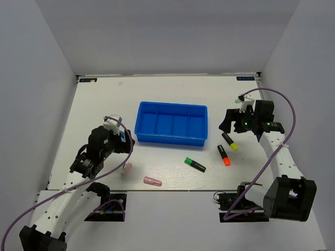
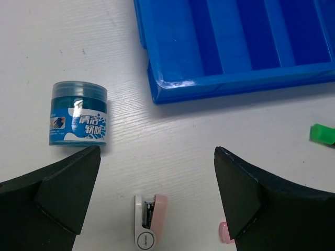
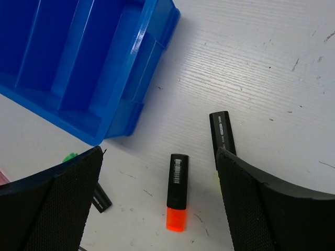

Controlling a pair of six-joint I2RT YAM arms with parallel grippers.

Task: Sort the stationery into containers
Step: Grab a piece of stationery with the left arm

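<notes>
The blue tray (image 1: 172, 139) with four empty compartments stands mid-table; it also shows in the left wrist view (image 2: 235, 82) and the right wrist view (image 3: 140, 47). The green (image 1: 194, 164), orange (image 1: 224, 155) and yellow (image 1: 230, 141) highlighters lie in front of its right end. A pink capsule (image 1: 153, 181) and a small white-and-pink stapler (image 1: 126, 168) lie front left. My left gripper (image 2: 157, 151) is open and empty above the stapler (image 2: 149, 219), with a round blue jar (image 2: 78, 113) to its left. My right gripper (image 3: 159, 151) is open and empty above the orange highlighter (image 3: 177, 191).
In the right wrist view the yellow highlighter's black body (image 3: 222, 133) lies beside the right finger and the green one (image 3: 99, 197) is partly hidden by the left finger. White walls enclose the table at the back and both sides.
</notes>
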